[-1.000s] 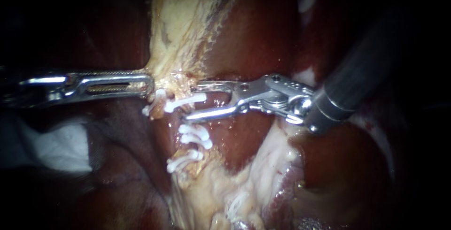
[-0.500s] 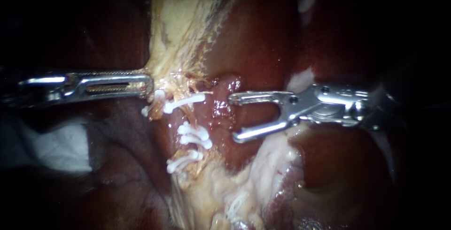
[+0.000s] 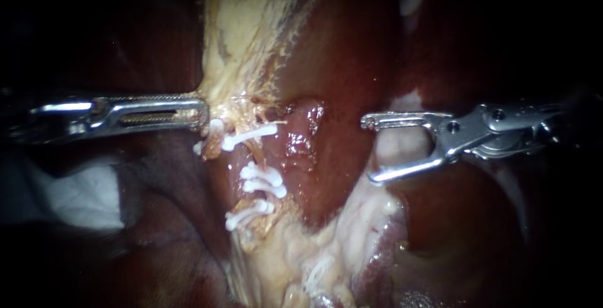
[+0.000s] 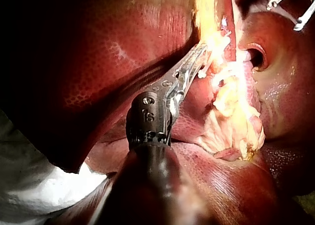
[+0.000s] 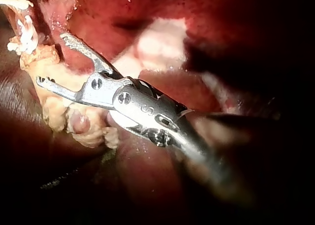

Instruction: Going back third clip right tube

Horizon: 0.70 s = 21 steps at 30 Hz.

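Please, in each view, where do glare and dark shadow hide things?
Endoscope view: light falls on the middle, so the clips show well; the edges are dark, and the right instrument has its shaft lost in shadow. Left wrist view: strong glare washes out the pale tissue at the tip of the left instrument. Right wrist view: deep shadow lies around the right instrument's shaft.

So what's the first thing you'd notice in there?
Three clusters of white clips in a row down the middle, bright against the dark red liver. To their right, the right tool hangs with jaws wide open, holding nothing; on the left, the left tool pinches pale tissue.
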Motion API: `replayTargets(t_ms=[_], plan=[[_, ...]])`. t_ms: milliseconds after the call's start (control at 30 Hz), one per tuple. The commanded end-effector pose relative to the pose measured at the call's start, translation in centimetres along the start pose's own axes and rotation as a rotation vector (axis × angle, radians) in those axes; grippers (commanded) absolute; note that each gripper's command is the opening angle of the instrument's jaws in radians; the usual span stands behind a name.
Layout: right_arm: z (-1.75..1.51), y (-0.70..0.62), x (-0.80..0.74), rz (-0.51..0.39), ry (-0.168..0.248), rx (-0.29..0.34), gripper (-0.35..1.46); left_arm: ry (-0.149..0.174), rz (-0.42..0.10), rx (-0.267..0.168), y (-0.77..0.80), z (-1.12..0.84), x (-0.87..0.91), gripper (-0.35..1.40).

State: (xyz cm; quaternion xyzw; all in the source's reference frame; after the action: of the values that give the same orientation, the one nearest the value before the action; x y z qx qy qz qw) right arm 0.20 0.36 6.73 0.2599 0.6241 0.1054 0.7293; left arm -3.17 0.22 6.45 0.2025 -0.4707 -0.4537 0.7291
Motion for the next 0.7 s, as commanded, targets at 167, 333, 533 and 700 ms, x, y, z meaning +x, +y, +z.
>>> replayTargets(t_ms=[167,333,533,700], plan=[[0.01,-0.09,0.03,-0.003,0.001,0.015,0.6,0.013,0.009,0.005,0.01,0.17,0.13,-0.35],[0.03,-0.13,0.05,-0.005,0.002,0.019,0.6,0.023,0.003,0.009,0.01,0.38,0.21,-0.35],[0.03,-0.14,0.05,-0.005,0.003,0.019,0.6,0.026,0.006,0.012,0.01,0.6,0.26,-0.35],[0.03,-0.15,0.06,-0.005,0.003,0.019,0.6,0.026,0.001,0.014,-0.01,0.75,0.27,-0.35]])
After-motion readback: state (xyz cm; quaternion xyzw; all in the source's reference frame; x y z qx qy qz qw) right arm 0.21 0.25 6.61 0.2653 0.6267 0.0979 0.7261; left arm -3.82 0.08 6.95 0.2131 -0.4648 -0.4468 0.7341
